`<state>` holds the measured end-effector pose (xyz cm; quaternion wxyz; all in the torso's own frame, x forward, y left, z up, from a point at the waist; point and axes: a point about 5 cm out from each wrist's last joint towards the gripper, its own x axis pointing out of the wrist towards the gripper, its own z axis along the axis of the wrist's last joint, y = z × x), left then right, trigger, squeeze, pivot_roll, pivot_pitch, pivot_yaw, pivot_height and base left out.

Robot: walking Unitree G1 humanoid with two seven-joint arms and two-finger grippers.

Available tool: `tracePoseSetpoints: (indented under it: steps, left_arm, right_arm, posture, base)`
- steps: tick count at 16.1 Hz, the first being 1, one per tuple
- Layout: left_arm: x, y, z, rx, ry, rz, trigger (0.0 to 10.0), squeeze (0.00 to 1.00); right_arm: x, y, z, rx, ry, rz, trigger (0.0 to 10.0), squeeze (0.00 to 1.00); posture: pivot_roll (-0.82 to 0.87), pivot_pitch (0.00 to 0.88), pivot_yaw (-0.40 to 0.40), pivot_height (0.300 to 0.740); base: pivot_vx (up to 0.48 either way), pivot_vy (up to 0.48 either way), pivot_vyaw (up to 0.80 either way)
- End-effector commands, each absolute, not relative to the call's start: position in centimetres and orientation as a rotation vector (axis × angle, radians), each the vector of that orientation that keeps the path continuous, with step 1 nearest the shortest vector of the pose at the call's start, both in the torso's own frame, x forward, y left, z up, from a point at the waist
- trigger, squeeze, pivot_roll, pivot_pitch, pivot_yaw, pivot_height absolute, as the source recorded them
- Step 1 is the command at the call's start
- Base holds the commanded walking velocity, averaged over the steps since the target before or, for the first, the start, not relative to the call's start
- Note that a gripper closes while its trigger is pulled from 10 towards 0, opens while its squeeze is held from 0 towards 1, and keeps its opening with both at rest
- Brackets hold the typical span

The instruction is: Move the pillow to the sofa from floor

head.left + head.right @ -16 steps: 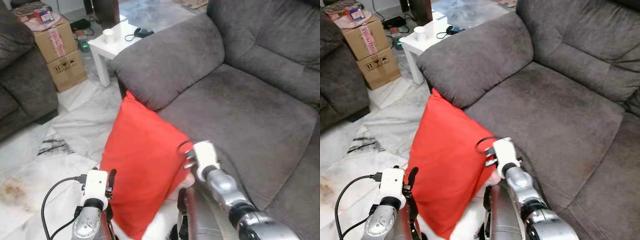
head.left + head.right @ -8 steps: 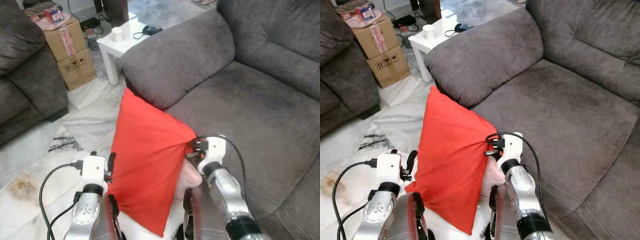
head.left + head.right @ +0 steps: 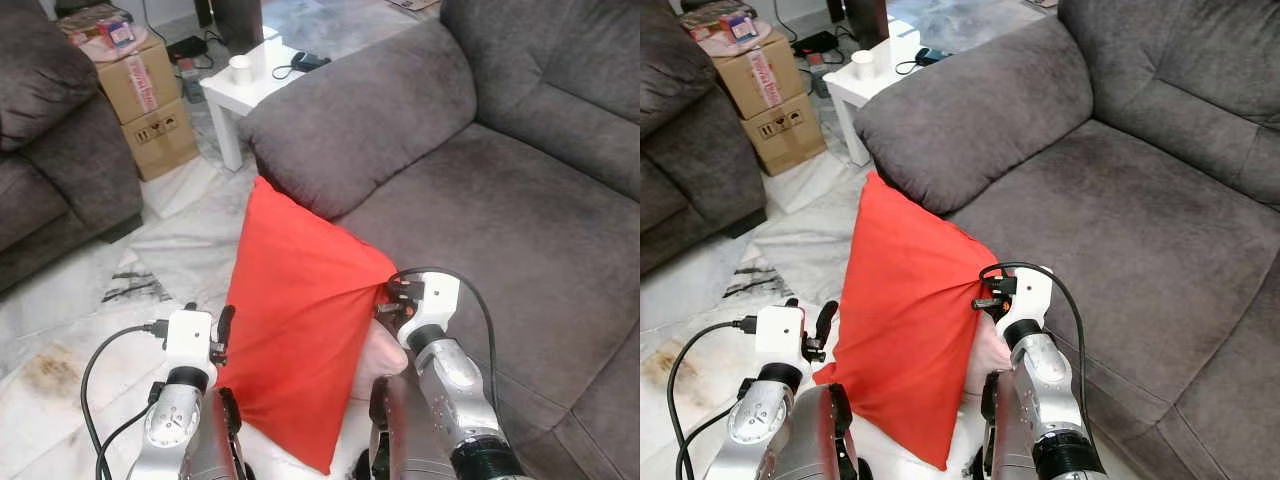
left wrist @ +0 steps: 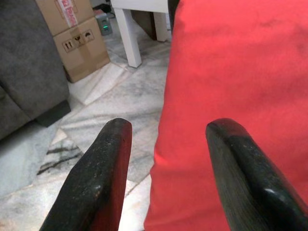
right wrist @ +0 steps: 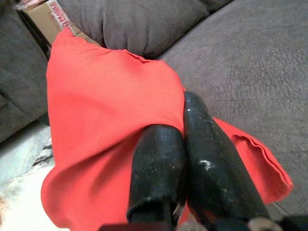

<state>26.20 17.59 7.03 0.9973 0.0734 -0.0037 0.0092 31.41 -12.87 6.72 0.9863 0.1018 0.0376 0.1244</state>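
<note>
The red pillow (image 3: 295,330) hangs limp beside the grey sofa (image 3: 480,210), at its 8 o'clock. The right gripper (image 5: 185,144) pinches its corner. The left gripper (image 4: 166,159) is wide, neither finger touching cloth.

Red pillow (image 3: 295,330), grey sofa (image 3: 520,210), white-and-grey marbled floor (image 3: 100,300), black gripper fingers (image 5: 159,168).

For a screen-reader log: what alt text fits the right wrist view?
The right pincer, shut on a fold of the red pillow, holds it against the front of the grey sofa, with a cardboard box behind.
</note>
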Motion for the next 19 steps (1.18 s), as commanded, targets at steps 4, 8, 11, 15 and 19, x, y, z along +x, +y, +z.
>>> tracePoseSetpoints:
  steps: [4,8,11,15,19]
  left_arm:
    - [26.21,17.84,7.00,0.146,0.001,0.009,10.0,0.00]
    - [26.17,17.95,6.94,0.152,0.004,-0.002,10.0,0.00]
    - [26.15,17.88,6.84,0.160,0.010,-0.014,10.0,0.00]
    - [26.25,17.77,6.80,0.166,0.011,-0.026,10.0,0.00]
    - [26.45,17.72,6.88,0.168,0.009,-0.031,10.0,0.00]
  right_arm:
    - [32.51,-12.97,9.31,0.226,-0.032,0.238,10.0,0.00]
    - [32.21,-12.95,8.77,0.230,-0.016,0.236,10.0,0.00]
    - [32.18,-12.99,8.73,0.229,-0.018,0.231,10.0,0.00]
    - [32.16,-13.17,8.63,0.234,-0.017,0.224,10.0,0.00]
    - [32.27,-13.01,8.67,0.238,-0.018,0.227,10.0,0.00]
  posture:
    - [0.01,0.098,-0.002,0.557]
    - [0.01,0.091,0.010,0.557]
    - [0.01,0.086,0.018,0.567]
    - [0.01,0.077,0.024,0.611]
    - [0.01,0.082,0.024,0.646]
  base:
    - [0.000,0.000,0.00]
    - [0.000,0.000,0.00]
    - [0.000,0.000,0.00]
    - [0.000,0.000,0.00]
    - [0.000,0.000,0.00]
